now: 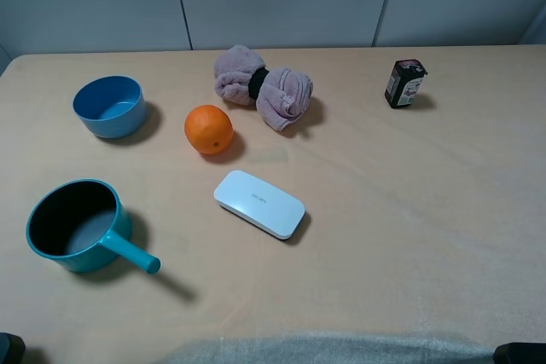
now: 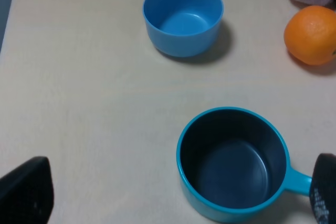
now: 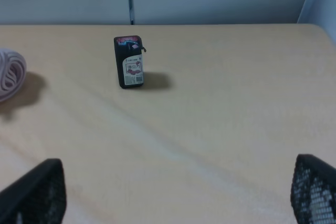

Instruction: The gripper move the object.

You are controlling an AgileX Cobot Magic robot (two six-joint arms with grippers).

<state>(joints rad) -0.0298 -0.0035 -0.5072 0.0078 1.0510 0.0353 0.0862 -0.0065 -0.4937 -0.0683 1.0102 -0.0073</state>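
The orange (image 1: 208, 129) sits on the table left of centre, between the blue bowl (image 1: 108, 106) and the pink towel (image 1: 263, 85). It also shows at the edge of the left wrist view (image 2: 312, 34). My left gripper (image 2: 176, 198) is open and empty, back from the orange, with the teal pot (image 2: 233, 163) below and ahead of its fingers (image 2: 26, 190). My right gripper (image 3: 173, 192) is open and empty, far from the orange, facing the small dark jar (image 3: 129, 61). In the exterior high view only dark bits of the arms show at the bottom corners.
A teal handled pot (image 1: 77, 226) stands at the front left. A white flat box (image 1: 258, 204) lies just in front of the orange. The dark jar (image 1: 404, 83) stands at the back right. A wall runs behind the table's far edge (image 1: 341, 46).
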